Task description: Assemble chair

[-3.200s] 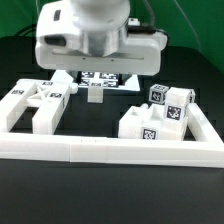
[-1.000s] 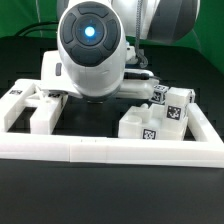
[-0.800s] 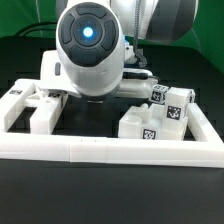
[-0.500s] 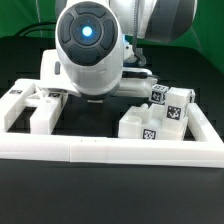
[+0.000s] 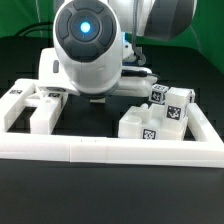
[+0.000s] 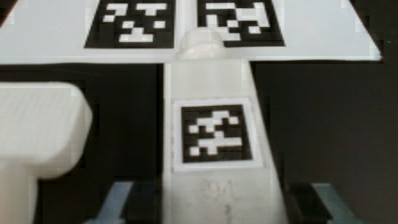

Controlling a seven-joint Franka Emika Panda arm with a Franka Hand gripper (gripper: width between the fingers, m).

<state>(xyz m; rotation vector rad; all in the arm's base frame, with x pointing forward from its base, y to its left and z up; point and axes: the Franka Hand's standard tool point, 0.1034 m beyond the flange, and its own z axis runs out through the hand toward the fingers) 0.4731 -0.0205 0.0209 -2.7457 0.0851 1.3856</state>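
In the exterior view the arm [image 5: 90, 50] fills the middle, so its round housing hides the pincer and whatever lies under it. The wrist view cuts off the near end of the bar [image 6: 217, 95] and shows only the tips of the fingers [image 6: 125, 200].

The arm reaches down over the middle of the desk [image 5: 95, 128], with the wrist camera looking along the bar. The pincer [image 6: 222, 200] is closed and grips the bar.

The bar lies flat on the desk, tag up. Its long axis runs from between the fingers to the marker board [image 6: 45, 40], where its far end meets the edge between two tags. A white block [image 6: 36, 125] lies just beside the bar.

Other chair parts sit in a left cluster [image 5: 30, 108] and a right cluster [image 5: 145, 125] behind the rail [image 5: 110, 152].
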